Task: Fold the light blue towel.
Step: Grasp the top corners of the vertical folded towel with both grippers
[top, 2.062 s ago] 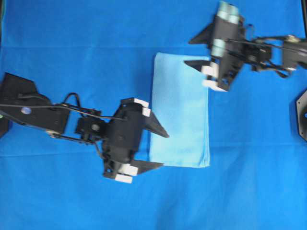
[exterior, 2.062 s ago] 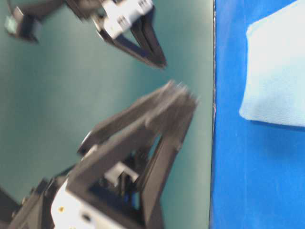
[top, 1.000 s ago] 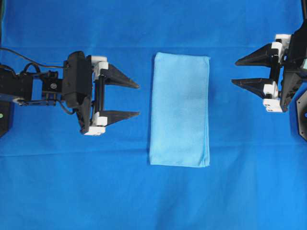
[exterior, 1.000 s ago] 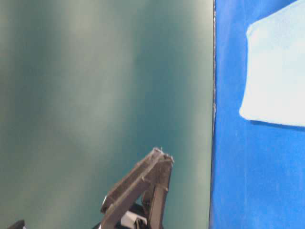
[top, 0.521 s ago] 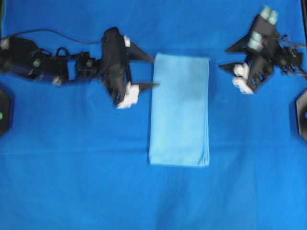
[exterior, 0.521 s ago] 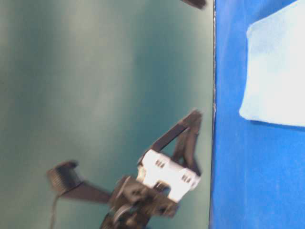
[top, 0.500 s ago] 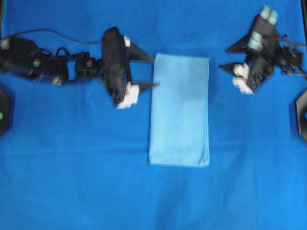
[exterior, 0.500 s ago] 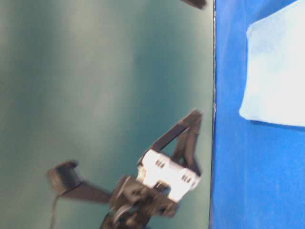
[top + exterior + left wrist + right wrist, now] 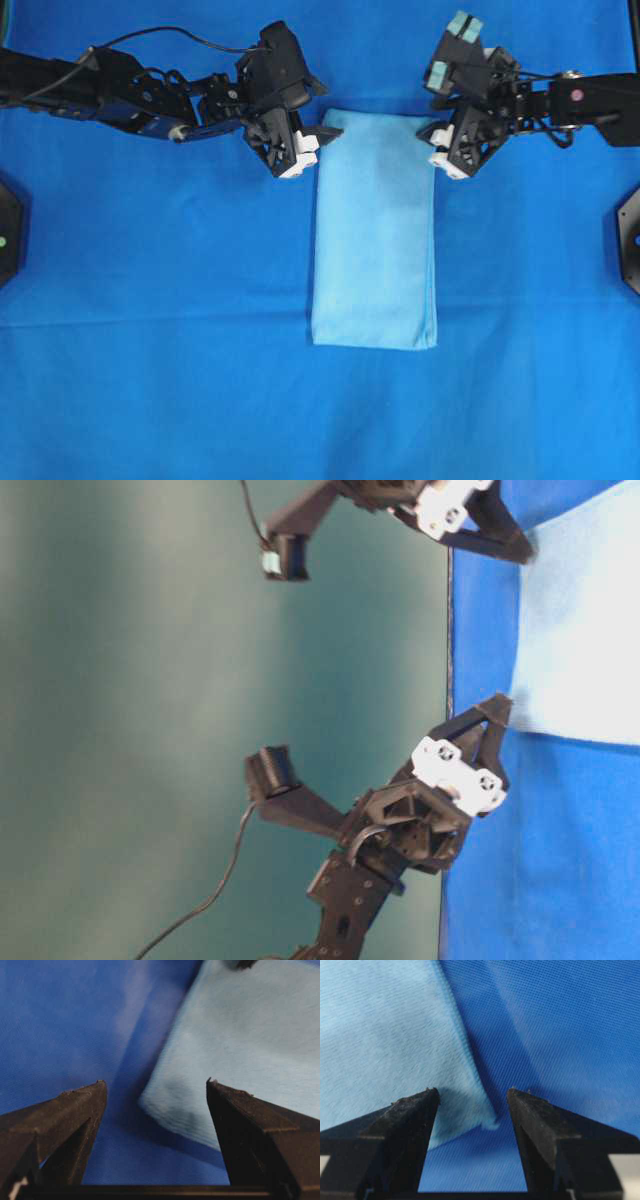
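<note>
While light blue towel lies flat as tall folded rectangle at centre of royal-blue table cloth, both arms reach in at its far corners. Left gripper at far-left corner, jaws wide, one finger over towel, other finger over table cloth, corner between them. Right gripper at far-right corner, jaws wide, fingers straddling corner tip. Neither gripper holding anything. Teal wall behind table in table-level view.
</note>
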`<state>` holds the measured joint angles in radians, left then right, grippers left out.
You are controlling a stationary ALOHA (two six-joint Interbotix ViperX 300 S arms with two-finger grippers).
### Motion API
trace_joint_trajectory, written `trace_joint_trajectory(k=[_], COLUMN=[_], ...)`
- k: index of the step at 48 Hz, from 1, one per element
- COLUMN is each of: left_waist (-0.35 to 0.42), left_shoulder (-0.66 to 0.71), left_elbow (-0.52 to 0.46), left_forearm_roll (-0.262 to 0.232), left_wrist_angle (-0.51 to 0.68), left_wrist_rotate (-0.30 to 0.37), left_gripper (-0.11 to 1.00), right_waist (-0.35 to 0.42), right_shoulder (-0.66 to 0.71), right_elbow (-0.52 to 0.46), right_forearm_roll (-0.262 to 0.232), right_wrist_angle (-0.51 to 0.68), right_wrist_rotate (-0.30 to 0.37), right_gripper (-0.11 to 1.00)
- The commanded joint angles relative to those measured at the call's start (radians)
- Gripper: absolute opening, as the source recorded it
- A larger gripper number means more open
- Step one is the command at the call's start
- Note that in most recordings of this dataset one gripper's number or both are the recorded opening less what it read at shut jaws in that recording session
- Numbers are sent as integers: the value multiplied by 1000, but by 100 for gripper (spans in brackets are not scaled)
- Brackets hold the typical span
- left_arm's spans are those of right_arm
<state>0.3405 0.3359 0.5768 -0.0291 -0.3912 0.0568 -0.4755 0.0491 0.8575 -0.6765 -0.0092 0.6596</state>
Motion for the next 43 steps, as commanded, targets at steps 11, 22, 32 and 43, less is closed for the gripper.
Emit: trace_joint_trajectory(k=[11, 22, 32, 43], left_waist=[23, 23, 25, 26], left_shoulder=[11, 14, 15, 5], left_elbow=[-14, -12, -25, -46], left_forearm_roll=[0, 2, 2, 2], left_wrist_angle=[0, 31, 38, 48], left_wrist_rotate=[18, 104, 121, 140], left_gripper=[76, 30, 1, 1], right_waist=[-31, -17, -15, -15], right_shoulder=[57, 46, 31, 23], right_elbow=[-51, -23, 5, -9], right_forearm_roll=[-12, -8, 2, 2], right_wrist_angle=[-11, 5, 8, 9], right_wrist_rotate=[-3, 3, 12, 11], right_gripper=[60, 23, 4, 4])
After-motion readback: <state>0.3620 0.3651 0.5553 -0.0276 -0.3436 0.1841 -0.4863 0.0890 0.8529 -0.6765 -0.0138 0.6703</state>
